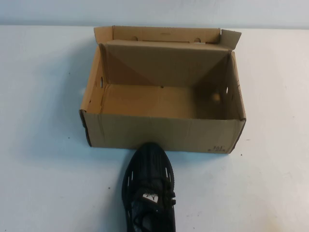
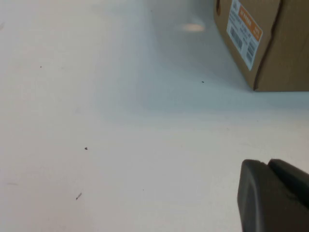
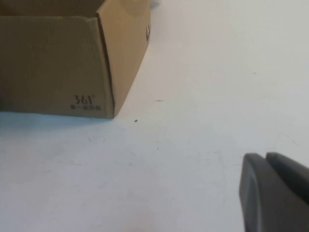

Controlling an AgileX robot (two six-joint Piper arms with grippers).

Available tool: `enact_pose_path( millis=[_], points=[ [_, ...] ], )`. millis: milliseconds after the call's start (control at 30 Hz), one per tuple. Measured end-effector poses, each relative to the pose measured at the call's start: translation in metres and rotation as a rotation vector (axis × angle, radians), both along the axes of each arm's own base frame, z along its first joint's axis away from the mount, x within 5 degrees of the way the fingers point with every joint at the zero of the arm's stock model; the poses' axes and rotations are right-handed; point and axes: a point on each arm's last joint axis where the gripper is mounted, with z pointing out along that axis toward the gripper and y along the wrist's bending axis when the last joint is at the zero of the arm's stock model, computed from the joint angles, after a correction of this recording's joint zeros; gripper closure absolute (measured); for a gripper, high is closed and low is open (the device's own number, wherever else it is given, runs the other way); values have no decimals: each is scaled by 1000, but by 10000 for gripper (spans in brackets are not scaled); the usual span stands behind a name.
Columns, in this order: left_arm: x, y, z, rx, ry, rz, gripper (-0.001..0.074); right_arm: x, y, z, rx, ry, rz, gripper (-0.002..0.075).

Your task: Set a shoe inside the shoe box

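The brown cardboard shoe box (image 1: 164, 131) stands open in the middle of the table, its lid flap (image 1: 166, 35) folded up at the back and its inside empty. The black shoe (image 1: 149, 191) lies on the table just in front of the box, its toe touching or almost touching the front wall, its heel cut off by the near edge of the view. My left gripper (image 2: 268, 164) hovers low over bare table to the left of the box (image 2: 260, 38), shut and empty. My right gripper (image 3: 265, 157) hovers low to the right of the box (image 3: 72, 58), shut and empty. Neither arm shows in the high view.
The white table (image 1: 43, 183) spreads out on both sides of the box. A white barcode label (image 2: 245, 31) is on the box's left end wall. A small round hole (image 3: 147, 31) is in its right end wall.
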Motion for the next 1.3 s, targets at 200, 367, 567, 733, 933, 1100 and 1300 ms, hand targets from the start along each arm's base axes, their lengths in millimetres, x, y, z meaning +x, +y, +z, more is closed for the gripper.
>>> enact_pose_path(
  millis=[200, 367, 567, 733, 933, 1100, 1300],
  points=[
    [0, 0, 0, 0, 0, 0, 738, 0, 0, 0, 0, 0, 0, 742],
    [0, 0, 0, -1, -4, 0, 738, 0, 0, 0, 0, 0, 0, 742],
    [0, 0, 1, -2, -9, 0, 738, 0, 0, 0, 0, 0, 0, 742],
    [0, 0, 2, -4, -18, 0, 738, 0, 0, 1, 2, -15, -2, 742],
    [1, 0, 2, -5, -25, -1, 738, 2, 0, 6, 10, -68, -8, 742],
    [1, 0, 2, -5, -25, -1, 738, 2, -1, 7, 12, -83, -10, 742],
    [1, 0, 4, -9, -45, -1, 738, 2, -1, 10, 17, -115, -14, 742]
  ],
)
